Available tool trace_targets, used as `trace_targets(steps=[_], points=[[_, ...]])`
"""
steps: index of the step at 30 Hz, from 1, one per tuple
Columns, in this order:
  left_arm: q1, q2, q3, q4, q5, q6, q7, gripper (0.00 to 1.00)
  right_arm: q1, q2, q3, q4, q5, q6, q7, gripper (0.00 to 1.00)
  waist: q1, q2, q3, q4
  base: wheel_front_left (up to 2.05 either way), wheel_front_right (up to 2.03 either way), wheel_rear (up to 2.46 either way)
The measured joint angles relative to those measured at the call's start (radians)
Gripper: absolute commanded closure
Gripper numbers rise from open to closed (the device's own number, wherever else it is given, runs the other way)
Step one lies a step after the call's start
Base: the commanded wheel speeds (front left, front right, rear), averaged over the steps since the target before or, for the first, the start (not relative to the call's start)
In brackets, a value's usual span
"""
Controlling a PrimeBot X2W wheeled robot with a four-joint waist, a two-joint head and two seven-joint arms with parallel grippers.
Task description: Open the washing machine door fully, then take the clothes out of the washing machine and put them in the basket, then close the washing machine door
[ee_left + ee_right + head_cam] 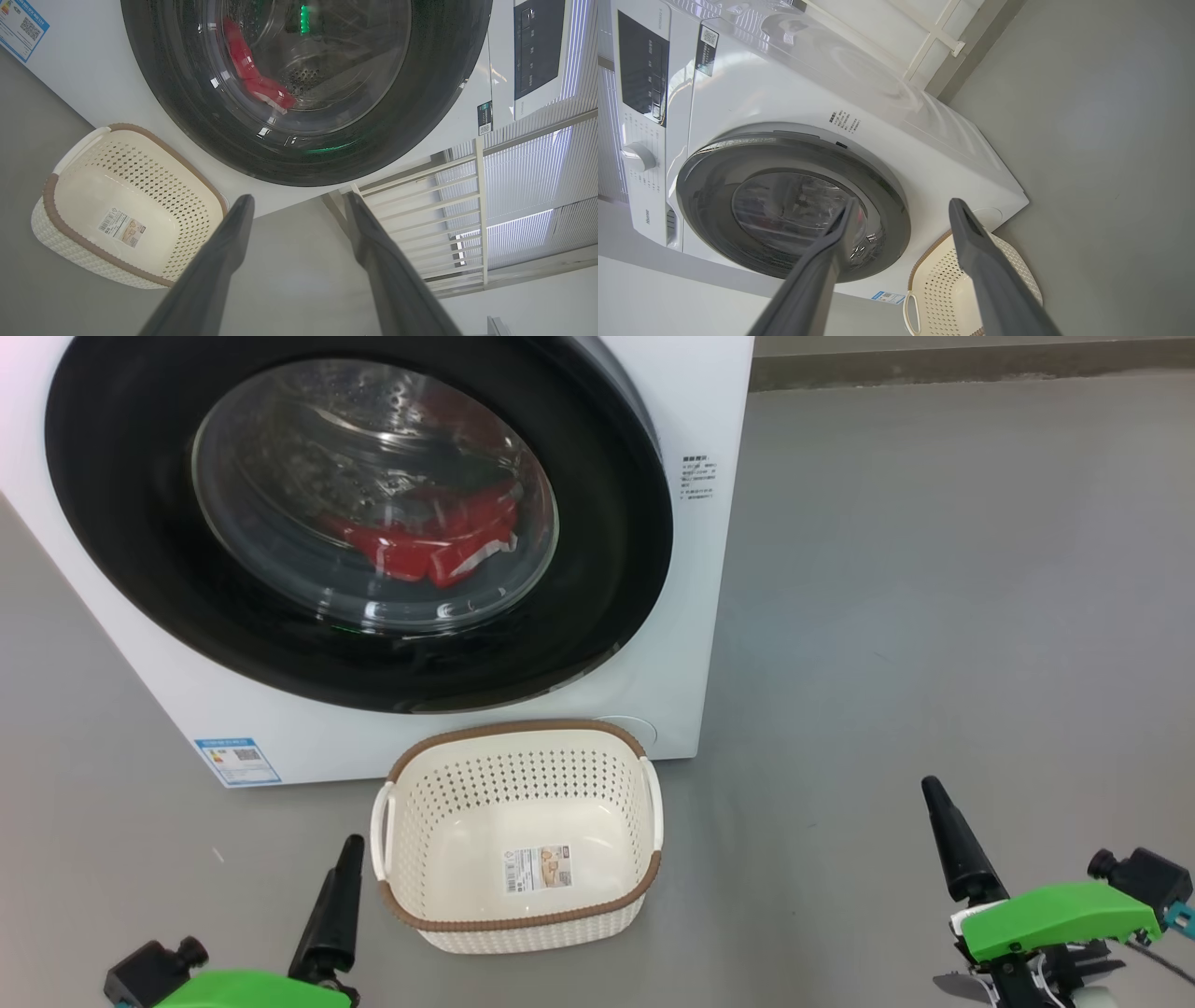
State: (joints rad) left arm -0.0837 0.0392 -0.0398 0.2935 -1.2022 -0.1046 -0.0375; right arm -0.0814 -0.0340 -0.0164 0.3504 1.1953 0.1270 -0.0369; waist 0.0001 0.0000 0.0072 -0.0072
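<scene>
The washing machine (308,733) stands upright on the floor. Its door (140,551) covers the drum, and I cannot tell whether it is latched or slightly ajar. Behind the glass lie the red clothes (420,546), also visible in the left wrist view (259,86). The cream basket (518,726) sits empty on the floor just in front of the machine, a paper label on its bottom. My left gripper (299,198) is open, low to the basket's left, one finger (331,905) showing. My right gripper (901,200) is open, far to the basket's right, its finger (957,845) pointing up.
Grey floor stretches wide to the machine's right, up to a baseboard (934,364). A blue sticker (236,761) marks the machine's lower left corner. The control panel (642,70) and dial (639,156) sit above the door. A white railing (444,224) stands beside the machine.
</scene>
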Motion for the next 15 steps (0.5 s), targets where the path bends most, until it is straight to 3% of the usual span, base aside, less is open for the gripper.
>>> trace_targets(steps=[15], points=[[-0.023, -0.001, -0.013, -0.022, 0.197, 0.018, -0.036, 0.0, -0.025, -0.001, 0.003, -0.01, -0.227, 0.0, -0.036, 0.0, 0.0, 0.0, 0.004, -0.002, 0.0, 0.0, 0.0]])
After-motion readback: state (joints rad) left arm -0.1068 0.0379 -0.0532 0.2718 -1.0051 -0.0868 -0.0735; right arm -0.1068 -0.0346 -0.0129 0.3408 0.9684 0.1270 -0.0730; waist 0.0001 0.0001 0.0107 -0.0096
